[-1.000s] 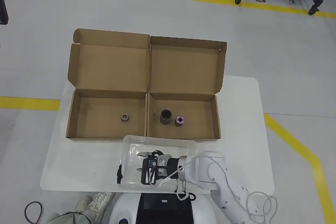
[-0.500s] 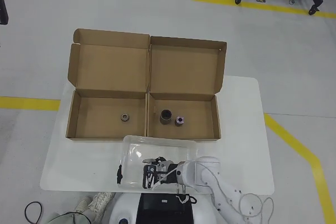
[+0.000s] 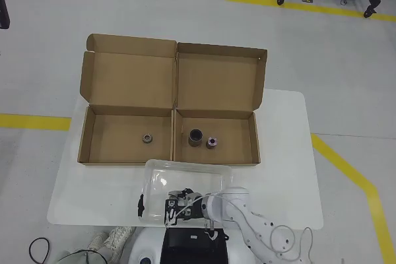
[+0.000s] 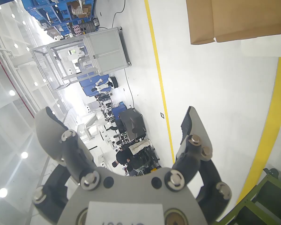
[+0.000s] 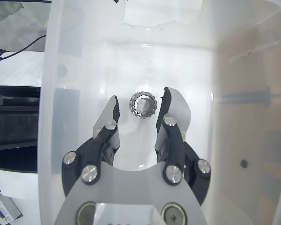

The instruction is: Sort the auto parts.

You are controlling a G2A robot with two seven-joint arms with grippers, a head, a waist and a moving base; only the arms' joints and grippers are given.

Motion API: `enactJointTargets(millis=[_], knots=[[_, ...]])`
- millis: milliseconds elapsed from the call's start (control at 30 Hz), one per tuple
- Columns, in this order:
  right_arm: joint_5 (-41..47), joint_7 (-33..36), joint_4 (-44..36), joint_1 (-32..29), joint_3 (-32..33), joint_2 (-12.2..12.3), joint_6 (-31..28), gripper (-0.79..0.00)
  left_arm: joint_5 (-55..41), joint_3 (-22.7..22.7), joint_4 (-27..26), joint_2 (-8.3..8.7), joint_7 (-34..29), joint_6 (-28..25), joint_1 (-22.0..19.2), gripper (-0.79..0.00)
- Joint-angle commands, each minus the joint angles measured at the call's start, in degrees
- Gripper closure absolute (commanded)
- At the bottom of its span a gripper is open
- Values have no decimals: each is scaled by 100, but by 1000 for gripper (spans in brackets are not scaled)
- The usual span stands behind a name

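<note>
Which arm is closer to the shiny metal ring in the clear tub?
Right. The right end effector straddles the ring inside the tub; the left end effector faces away.

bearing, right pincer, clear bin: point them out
bearing (image 5: 143, 104), right wrist view, its middle
right pincer (image 5: 140, 94), right wrist view, midway between fingertips
clear bin (image 5: 248, 47), right wrist view, side wall

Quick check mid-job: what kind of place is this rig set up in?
Probably an industrial hall or robotics workshop: yellow floor lines run past the white table, and the left wrist view shows blue storage racks and an aluminium-framed enclosure farther off.
</note>
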Motion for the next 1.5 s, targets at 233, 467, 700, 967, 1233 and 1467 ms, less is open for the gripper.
enactJointTargets(millis=[233,467,700,967,1233,1467], knots=[[16,-20,268,158,-129,-6,210,-376,0,0,0,0,0,0,0,-785],[70,-45,409,281,-220,-18,348,-363,0,0,0,0,0,0,0,-785],[-31,36,448,374,-351,-27,481,-111,0,0,0,0,0,0,0,-785],[-165,-97,358,362,-399,-5,712,0,0,0,0,0,0,0,0,-785],[33,-505,103,215,-188,71,848,0,0,0,0,0,0,0,0,-785],[311,-1712,-124,99,97,166,814,0,0,0,0,0,0,0,0,-785]])
